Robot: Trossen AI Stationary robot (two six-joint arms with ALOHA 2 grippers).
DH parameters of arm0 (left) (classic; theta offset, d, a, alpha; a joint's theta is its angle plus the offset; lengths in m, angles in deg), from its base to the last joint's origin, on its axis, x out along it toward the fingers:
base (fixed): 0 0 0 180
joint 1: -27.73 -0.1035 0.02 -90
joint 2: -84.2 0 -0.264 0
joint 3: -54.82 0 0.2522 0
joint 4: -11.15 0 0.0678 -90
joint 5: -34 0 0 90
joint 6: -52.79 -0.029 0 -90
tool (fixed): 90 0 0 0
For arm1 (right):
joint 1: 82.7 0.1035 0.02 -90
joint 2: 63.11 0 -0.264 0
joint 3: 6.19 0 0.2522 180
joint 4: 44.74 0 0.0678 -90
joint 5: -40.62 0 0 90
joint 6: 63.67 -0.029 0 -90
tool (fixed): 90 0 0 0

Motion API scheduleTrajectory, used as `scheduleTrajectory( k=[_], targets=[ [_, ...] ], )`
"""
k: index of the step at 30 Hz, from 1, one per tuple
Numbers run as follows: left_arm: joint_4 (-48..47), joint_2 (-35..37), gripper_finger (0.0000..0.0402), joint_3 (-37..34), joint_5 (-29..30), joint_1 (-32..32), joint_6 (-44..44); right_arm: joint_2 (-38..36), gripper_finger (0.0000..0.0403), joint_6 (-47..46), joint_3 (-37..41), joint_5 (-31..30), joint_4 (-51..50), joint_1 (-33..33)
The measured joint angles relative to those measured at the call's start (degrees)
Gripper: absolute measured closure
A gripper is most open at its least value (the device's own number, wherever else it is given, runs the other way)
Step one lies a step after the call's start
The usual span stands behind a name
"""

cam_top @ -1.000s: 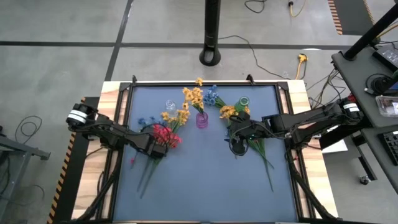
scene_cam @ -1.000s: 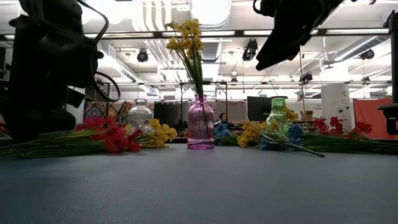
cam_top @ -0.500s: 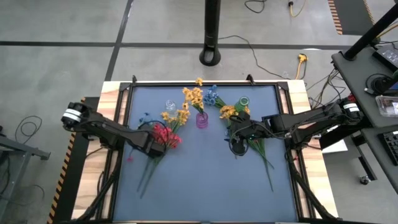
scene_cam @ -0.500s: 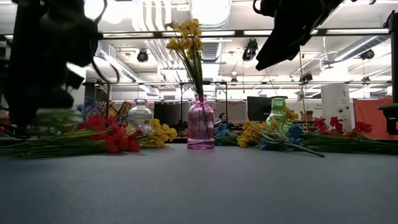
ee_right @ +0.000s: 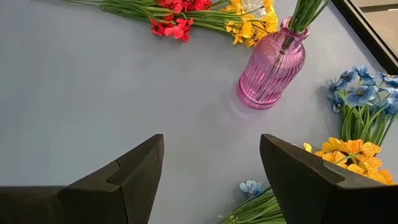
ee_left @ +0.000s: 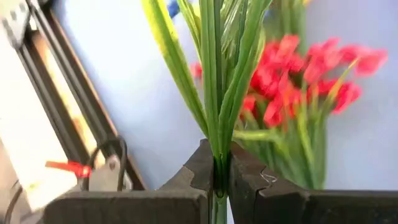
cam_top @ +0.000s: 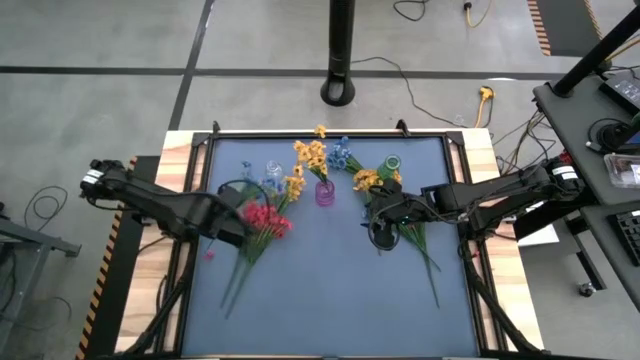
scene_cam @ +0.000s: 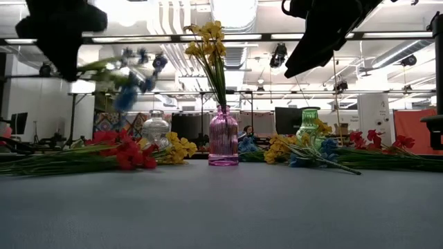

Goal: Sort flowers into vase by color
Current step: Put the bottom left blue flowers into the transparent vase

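Observation:
My left gripper (cam_top: 230, 220) is shut on a blue-blossomed sprig (scene_cam: 131, 83), which is in the air above the red flowers (cam_top: 265, 220) lying on the blue mat. My right gripper (cam_top: 380, 228) is open and empty; it hovers right of the pink vase (cam_top: 324, 192), which holds yellow flowers (scene_cam: 208, 41). A clear vase (cam_top: 272, 170) and a green vase (cam_top: 390, 165) stand at the back. More yellow, blue and red sprigs (cam_top: 365, 180) lie flat around the vases. My left gripper pinches the sprig's bundle of green stems and leaves (ee_left: 217, 163) between its two fingers, at its lower part. The stems run out forward past the fingertips. The sprig is lifted clear of the table, and its blue blossoms (scene_cam: 142, 69) are at the free end.
Red and yellow flowers (scene_cam: 124, 153) lie left of the pink vase. Blue and yellow ones (ee_right: 360, 99) lie by the green vase, with long stems (cam_top: 425, 255) trailing toward the near right. The mat's nearest strip (cam_top: 330, 300) is bare. A black post base (cam_top: 340, 90) stands beyond the table.
My left gripper has risen and drawn back toward the table's left edge. It has lifted the blue sprig clear of the pile of red flowers, which stays on the mat. My right gripper has kept still.

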Motion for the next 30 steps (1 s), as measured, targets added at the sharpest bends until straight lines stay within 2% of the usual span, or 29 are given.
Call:
scheduleTrajectory(
  k=[3, 9, 12, 15, 21, 27, 30],
  targets=[
    [-0.3, 2.8, 0.0393, 1.4, 5.1, 0.8, 0.0, 0.0, 0.0149, 0.0, 0.0, 0.0, 0.0, 0.0],
    [2.6, 8.2, 0.039, 2.0, 21.7, 1.3, -2.2, 0.0, 0.0144, 0.4, 0.0, 0.0, 0.5, 0.0],
    [9.9, 10.7, 0.039, 1.9, 29.8, 1.3, -9.2, 0.0, 0.0143, 0.7, 0.0, 0.0, 0.5, 0.0],
    [22.7, 12.8, 0.039, 1.3, 34.8, 1.3, -22.5, 0.0, 0.0145, 0.7, 0.0, 0.0, 0.5, 0.0],
    [51.4, 15.2, 0.0389, -0.4, 34.9, 1.3, -55.2, 0.0, 0.0152, 1.4, 0.0, 0.0, 0.7, 0.0],
    [64.6, 17.8, 0.0389, -0.9, 34.1, 0.8, -72.6, 0.0, 0.0147, 1.7, 0.2, 0.0, 2.0, 0.0],
    [74.1, 19.3, 0.0389, -3.1, 25.8, -1.0, -80.7, 0.0, 0.0144, 2.4, 0.2, 0.0, 2.1, 0.0]
  ],
)
